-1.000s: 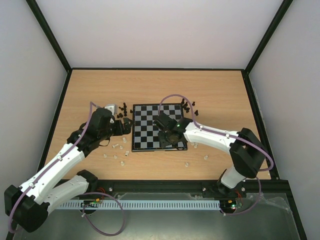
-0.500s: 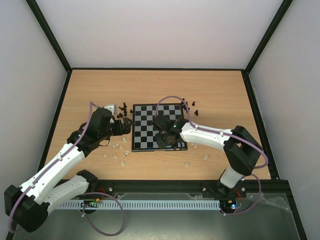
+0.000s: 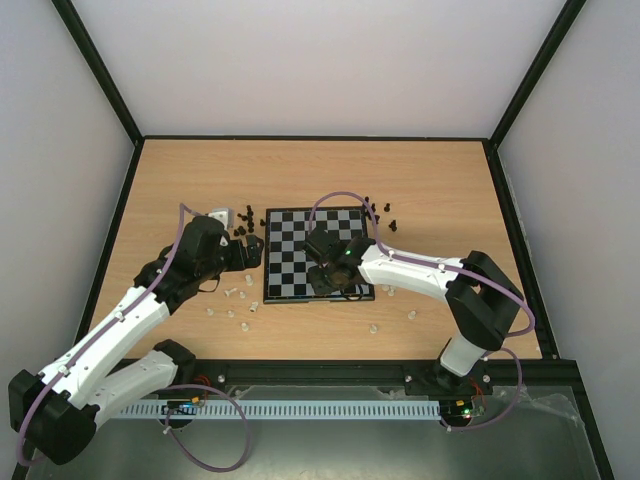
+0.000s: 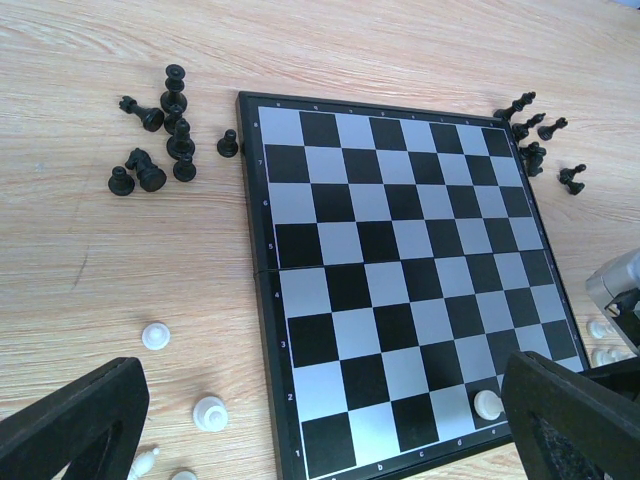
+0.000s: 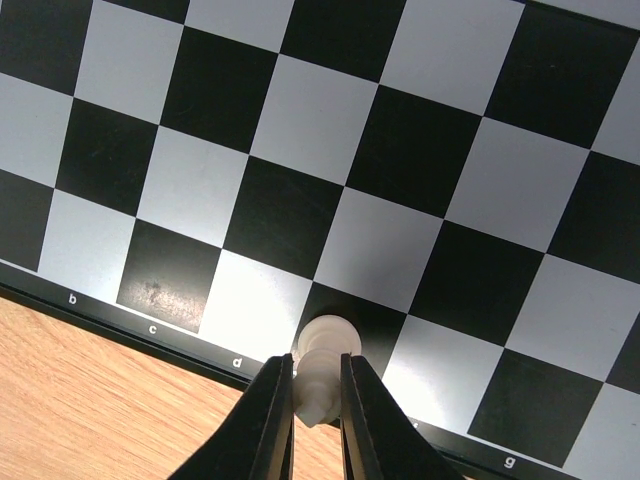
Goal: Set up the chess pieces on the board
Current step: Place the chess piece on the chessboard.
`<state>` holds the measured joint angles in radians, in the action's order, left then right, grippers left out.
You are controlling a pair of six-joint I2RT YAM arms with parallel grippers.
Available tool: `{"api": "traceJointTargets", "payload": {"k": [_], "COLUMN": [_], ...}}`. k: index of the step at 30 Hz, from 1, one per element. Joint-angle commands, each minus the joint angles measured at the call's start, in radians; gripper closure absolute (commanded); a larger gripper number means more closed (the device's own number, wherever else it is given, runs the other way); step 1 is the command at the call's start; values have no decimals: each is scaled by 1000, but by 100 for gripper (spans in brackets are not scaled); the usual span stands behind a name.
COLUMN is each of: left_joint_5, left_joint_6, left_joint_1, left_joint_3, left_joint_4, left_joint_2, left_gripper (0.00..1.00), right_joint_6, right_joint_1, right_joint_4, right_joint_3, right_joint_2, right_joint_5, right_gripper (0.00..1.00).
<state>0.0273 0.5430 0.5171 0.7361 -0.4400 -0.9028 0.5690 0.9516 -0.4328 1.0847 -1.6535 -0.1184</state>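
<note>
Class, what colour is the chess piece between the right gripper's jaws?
Cream-white; the chess piece shows best in the right wrist view.

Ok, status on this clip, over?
Right gripper shut on white piece, near edge of board. Left gripper open, beside board. Nothing blocking.

**Coordinates on the board's border**

The only readable marks are white coordinates printed on the thin black border of the board [image 5: 110, 313]. In the right wrist view, small letters b, c, d and g stand along one edge. In the left wrist view, digits 1 to 8 run along the side edge. The rest is too small to read.
</note>
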Motion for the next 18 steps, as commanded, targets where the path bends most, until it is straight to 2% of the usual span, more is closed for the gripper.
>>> {"api": "traceJointTargets", "payload": {"k": [1, 12, 18], "left_joint_5": [4, 3, 3], "left_joint_6": [-1, -1, -2], "left_joint_1": [4, 4, 4], "left_joint_3": [15, 14, 14], "left_joint_4": [-3, -2, -2], "left_joint_2": [0, 0, 0], "left_gripper": [1, 1, 1], "right_joint_6": [4, 9, 5], "right_joint_1": [8, 7, 9], "right_joint_4": [-43, -45, -44], "right_joint_3": [15, -2, -8], "right_joint_2": [-7, -2, -6], "right_joint_5": [-23, -31, -29], "right_gripper": [88, 88, 84]}}
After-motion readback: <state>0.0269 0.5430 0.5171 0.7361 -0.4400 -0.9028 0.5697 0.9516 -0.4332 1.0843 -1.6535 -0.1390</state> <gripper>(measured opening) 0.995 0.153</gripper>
